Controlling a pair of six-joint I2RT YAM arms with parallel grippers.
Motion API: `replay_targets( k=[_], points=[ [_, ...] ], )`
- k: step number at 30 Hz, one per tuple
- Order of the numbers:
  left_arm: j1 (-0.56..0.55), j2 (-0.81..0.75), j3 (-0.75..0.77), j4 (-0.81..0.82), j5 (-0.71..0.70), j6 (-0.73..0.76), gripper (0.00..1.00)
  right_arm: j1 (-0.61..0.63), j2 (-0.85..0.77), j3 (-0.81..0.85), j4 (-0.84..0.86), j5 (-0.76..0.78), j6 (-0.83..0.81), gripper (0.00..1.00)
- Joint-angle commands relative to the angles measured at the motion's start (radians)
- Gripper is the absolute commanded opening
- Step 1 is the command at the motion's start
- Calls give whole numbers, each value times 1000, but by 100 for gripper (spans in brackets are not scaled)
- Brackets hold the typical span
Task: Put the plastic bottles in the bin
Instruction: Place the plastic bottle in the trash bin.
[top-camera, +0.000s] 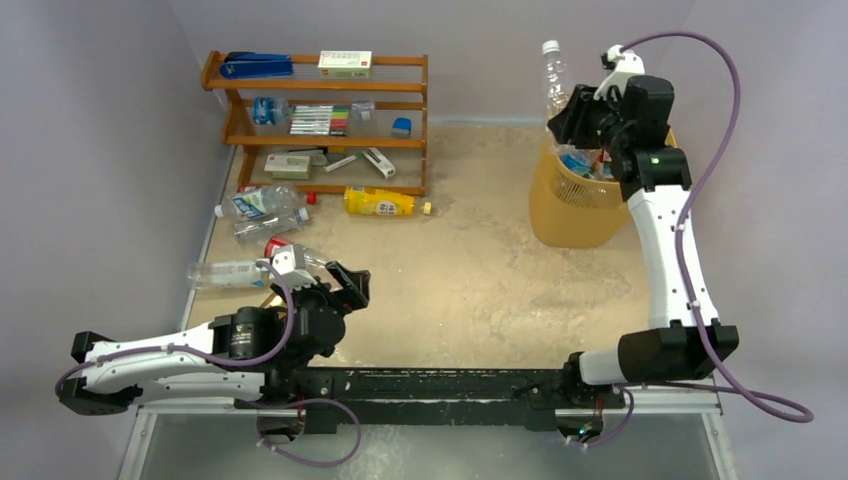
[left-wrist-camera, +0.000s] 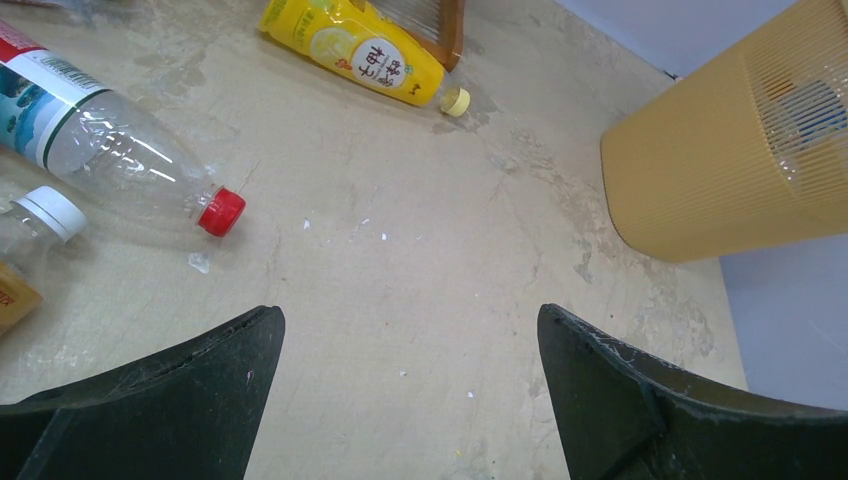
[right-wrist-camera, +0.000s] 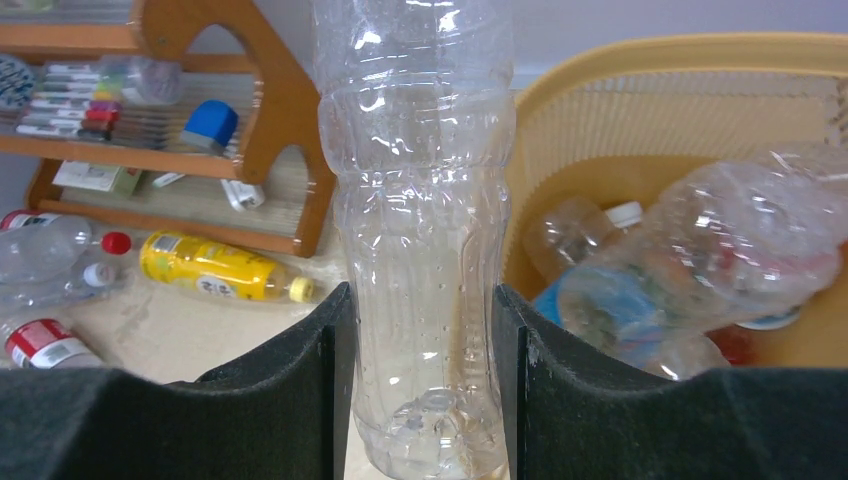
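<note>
Beside the rim of the bin (right-wrist-camera: 700, 50), the right gripper (right-wrist-camera: 420, 335) clenches 1 clear bottle (right-wrist-camera: 415, 180) upright near its base. Drop-off is in hand; the next move likely calls for carrying it over the opening to the fingers' right, then letting go. The left gripper (left-wrist-camera: 410, 350) hangs wide open and empty, a red-capped bottle (left-wrist-camera: 120, 150) ahead-left.

Beige table (top-camera: 470, 290), plastic bottles (top-camera: 262, 203) lying left, wooden rack (top-camera: 330, 142), yellow bin (top-camera: 570, 215) right
</note>
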Motion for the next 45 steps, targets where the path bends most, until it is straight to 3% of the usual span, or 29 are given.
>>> replay_targets(
  k=[1,10,27,31,36,45],
  points=[
    [-6,-13,-6,12,-17,2,98,-101,4,36,8,-88,23,42],
    [-5,-21,-7,8,-17,7,98,-277,63,30,23,-202,70,42],
    [-7,-79,14,-39,-27,35,98,-356,54,9,5,-45,70,46],
    [-5,-96,5,-38,-26,34,98,-356,48,8,11,-95,79,52],
    [-7,-105,-8,-28,-16,32,98,-355,26,-13,31,-110,81,69],
    [-6,-84,-10,3,1,39,97,-353,-45,-48,31,-183,78,72]
  ],
)
